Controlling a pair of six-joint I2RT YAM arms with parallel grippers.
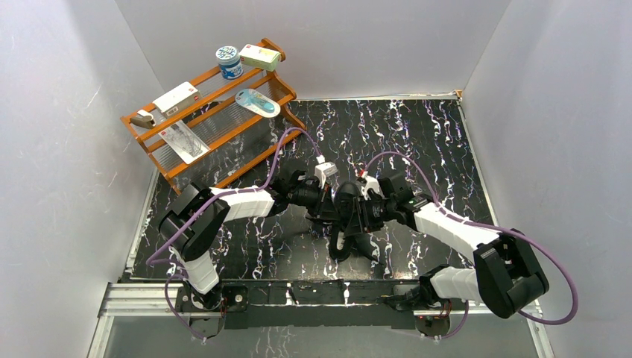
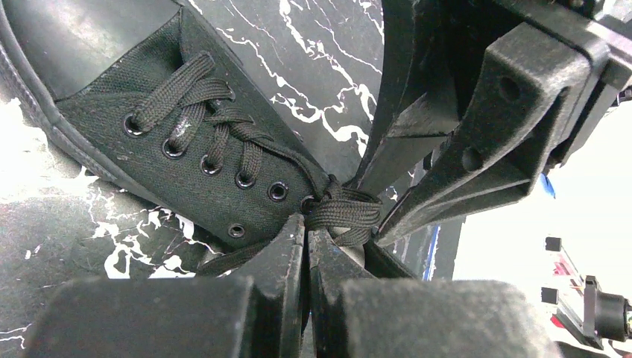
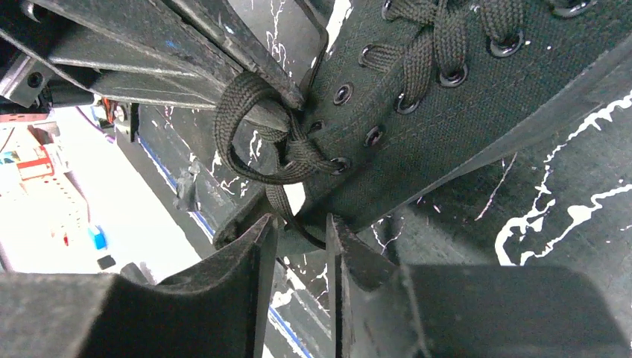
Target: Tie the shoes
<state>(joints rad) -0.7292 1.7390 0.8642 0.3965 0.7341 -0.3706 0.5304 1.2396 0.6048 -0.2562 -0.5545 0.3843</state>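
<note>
on the black white-veined marble tabletop (image 1: 417, 134), the small black canvas low-top sneaker (image 2: 216, 209) is lying between my arms. my left gripper (image 2: 307, 233) is pressing shut at the top eyelets, thin black lace (image 3: 229, 112) looping its tips; my right gripper (image 3: 299, 225) is standing slightly parted. i am favouring even, opposed pulls.

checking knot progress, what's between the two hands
A bunched black lace at the sneaker's top eyelets sits between the left hand and right hand, clearest in the left wrist view.
</note>
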